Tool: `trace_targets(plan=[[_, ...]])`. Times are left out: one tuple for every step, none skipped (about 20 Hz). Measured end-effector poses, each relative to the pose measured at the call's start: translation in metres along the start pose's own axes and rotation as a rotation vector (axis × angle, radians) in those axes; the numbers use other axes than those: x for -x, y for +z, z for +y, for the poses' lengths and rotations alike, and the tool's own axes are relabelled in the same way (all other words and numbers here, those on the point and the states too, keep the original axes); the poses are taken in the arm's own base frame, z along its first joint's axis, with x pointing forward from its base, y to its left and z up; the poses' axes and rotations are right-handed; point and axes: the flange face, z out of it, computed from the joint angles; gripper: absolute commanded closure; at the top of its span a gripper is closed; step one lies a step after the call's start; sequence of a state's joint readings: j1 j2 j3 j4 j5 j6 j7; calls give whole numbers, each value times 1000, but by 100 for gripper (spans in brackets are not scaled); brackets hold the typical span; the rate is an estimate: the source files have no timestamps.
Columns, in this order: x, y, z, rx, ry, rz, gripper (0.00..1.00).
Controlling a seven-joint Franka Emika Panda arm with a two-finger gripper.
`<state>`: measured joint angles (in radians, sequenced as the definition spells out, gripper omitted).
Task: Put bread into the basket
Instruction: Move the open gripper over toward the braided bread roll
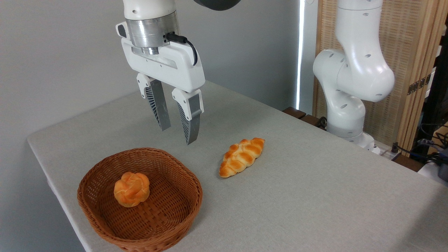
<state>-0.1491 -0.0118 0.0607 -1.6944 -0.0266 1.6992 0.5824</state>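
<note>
Bread (242, 157) lies on the table (315, 196), right of the raised, empty, parted pincer (177, 135).

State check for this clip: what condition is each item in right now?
Gripper: open, empty, raised above the table.
Braided loaf: lying flat on the table, outside the basket, untouched.
Basket: upright, holding only the round bun.
Round bun: resting inside the basket.
</note>
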Motion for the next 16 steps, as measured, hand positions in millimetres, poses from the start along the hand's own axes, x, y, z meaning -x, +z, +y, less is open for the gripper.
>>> trace_targets(plan=[[0,0,0,0,0,0,0],[0,0,0,0,0,0,0],[0,0,0,1,0,-1,0],[0,0,0,1,0,-2,0],[0,0,0,3,0,-4,0],[1,1,0,4,0,-6,0],[1,1,1,5,0,-8,0],[3,1,2,7,0,-10,0],[5,0,3,9,0,-12,0],[8,0,5,11,0,-14,0],[12,1,7,14,0,-18,0],[16,1,9,17,-1,-20,0],[20,2,11,20,-1,-23,0],[24,3,14,23,-2,-27,0],[29,5,16,27,-2,-31,0],[33,7,19,31,-2,-35,0]])
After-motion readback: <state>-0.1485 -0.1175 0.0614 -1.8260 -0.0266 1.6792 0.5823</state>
